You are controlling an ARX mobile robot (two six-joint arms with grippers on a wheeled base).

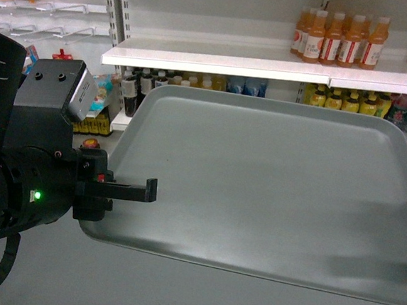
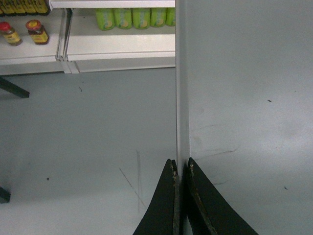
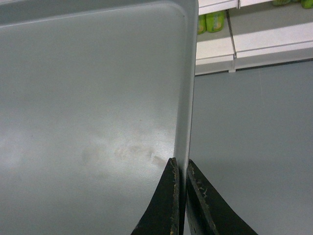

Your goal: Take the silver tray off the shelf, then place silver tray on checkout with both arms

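The large flat matte grey-green tray [image 1: 272, 187] with rounded corners and a low rim hangs in the air before the white glossy metal shelf [image 1: 268, 64], above grey floor. The black flat-fingered left hand [image 2: 181, 169] pinches its left rim; the right hand [image 3: 180, 166] clamps the opposite rim.

Shop: shelves [image 1: 268, 62] of bottled drinks [image 1: 340, 38]

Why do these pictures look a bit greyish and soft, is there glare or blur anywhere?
Head view: silver tray shows a soft sheen and a dark shadow at right. Left wrist view: fingers close up, slightly soft. Right wrist view: pale smudges on the tray, shelf blurred.
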